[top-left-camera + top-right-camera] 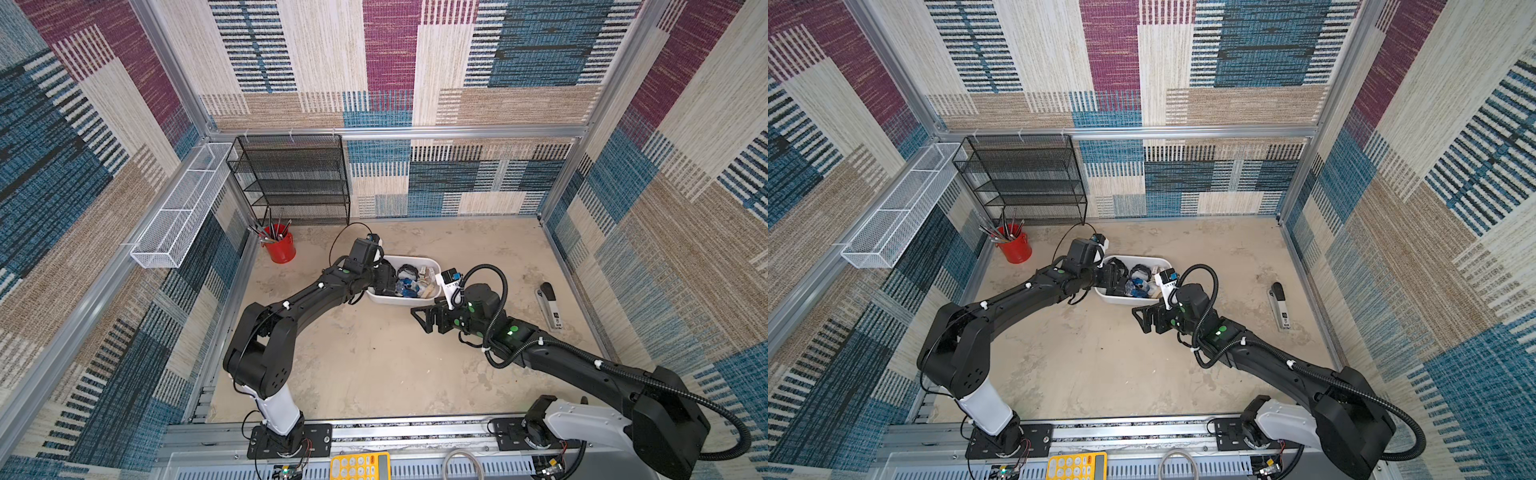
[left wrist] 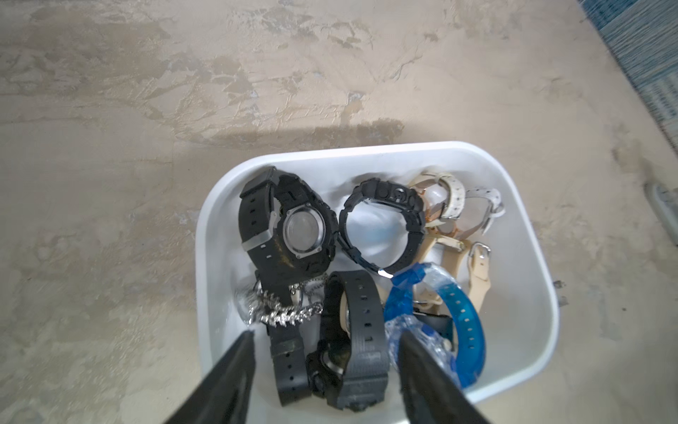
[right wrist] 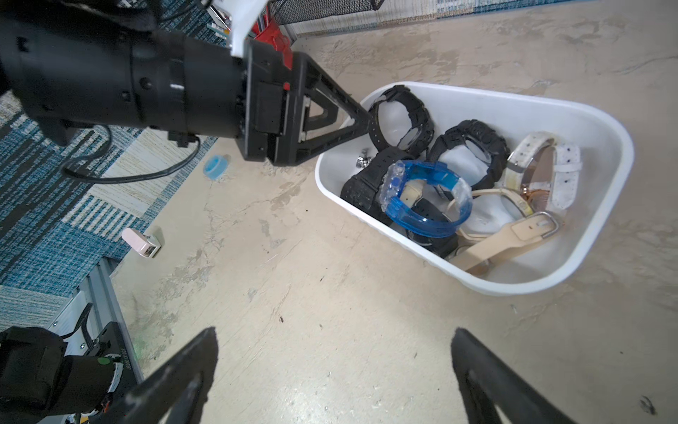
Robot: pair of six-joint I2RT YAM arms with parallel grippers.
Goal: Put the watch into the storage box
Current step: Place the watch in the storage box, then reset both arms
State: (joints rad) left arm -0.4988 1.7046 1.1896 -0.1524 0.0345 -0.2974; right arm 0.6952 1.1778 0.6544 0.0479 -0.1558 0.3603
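Two open, empty grippers are shown: the right gripper (image 3: 334, 332) apart, the left gripper (image 2: 326, 336) spread over a black watch (image 2: 367, 352) in the storage box (image 2: 517, 227). A straight lift is advised, lest straps snag.

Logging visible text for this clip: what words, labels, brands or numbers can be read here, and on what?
No text reads clearly.
Stapler: label print, too small to read.
Yellow calculator: key marks, too small.
White camera mount on the right arm: dark characters, blurred.
Watches in the storage box: no legible marking.
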